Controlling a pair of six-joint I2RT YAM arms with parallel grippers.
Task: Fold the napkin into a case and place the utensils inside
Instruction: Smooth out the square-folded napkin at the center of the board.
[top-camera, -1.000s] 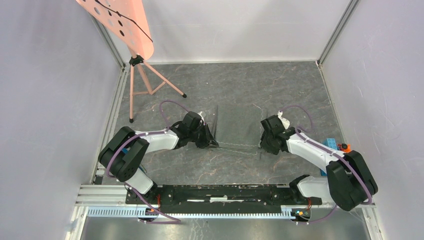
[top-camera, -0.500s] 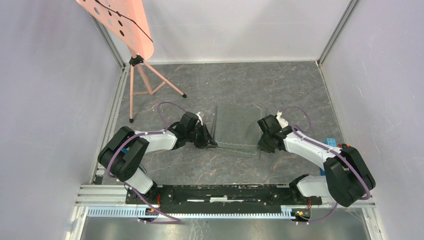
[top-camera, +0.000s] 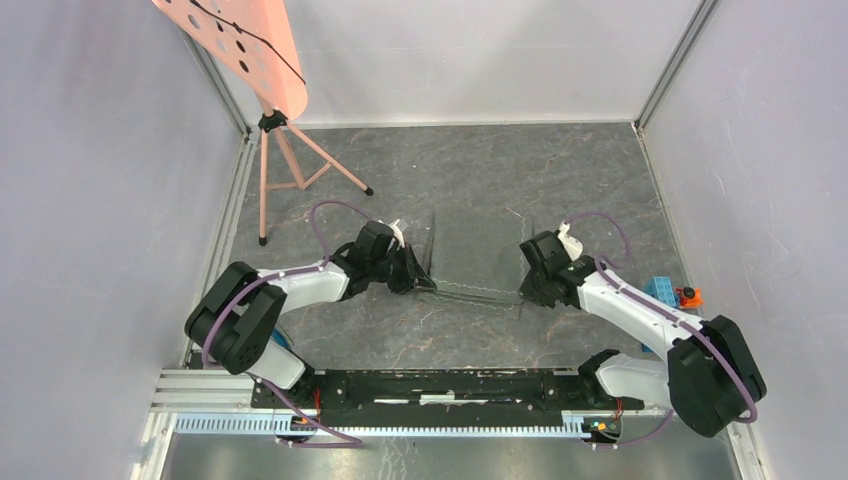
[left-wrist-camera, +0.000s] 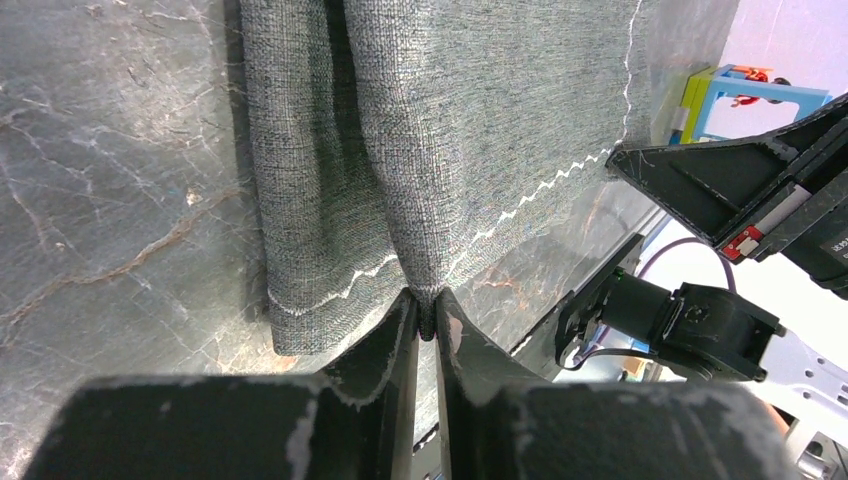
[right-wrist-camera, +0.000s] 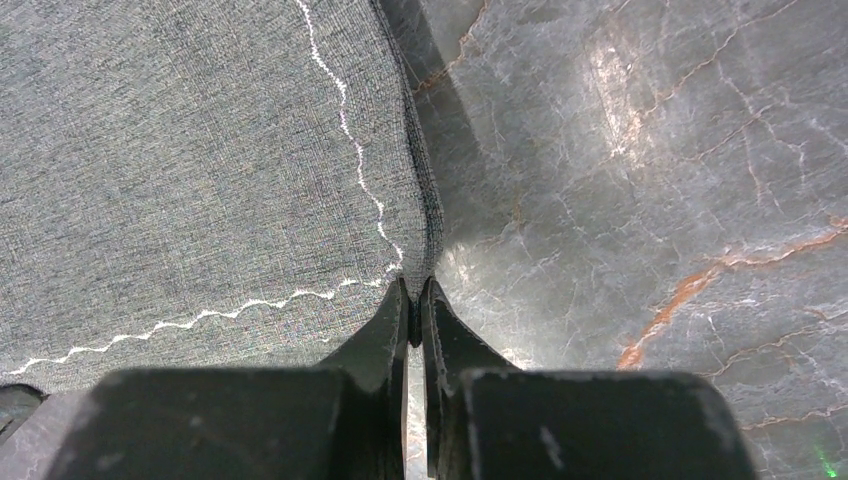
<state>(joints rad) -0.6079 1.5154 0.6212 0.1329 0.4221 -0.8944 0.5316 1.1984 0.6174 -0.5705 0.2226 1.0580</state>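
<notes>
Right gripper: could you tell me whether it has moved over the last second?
No: the right gripper stays at the napkin's near corner, no closer to the blue block.

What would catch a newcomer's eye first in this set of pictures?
The two arms meet over the dark grey napkin mid-floor: the left claw pinches a bunched fold at its near edge, and the right claw is closed on the near right corner. Next comes the pink perforated stand on its tripod in the far left corner.

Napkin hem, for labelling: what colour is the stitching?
White zigzag stitching on the napkin, clearest in right wrist view.
</notes>
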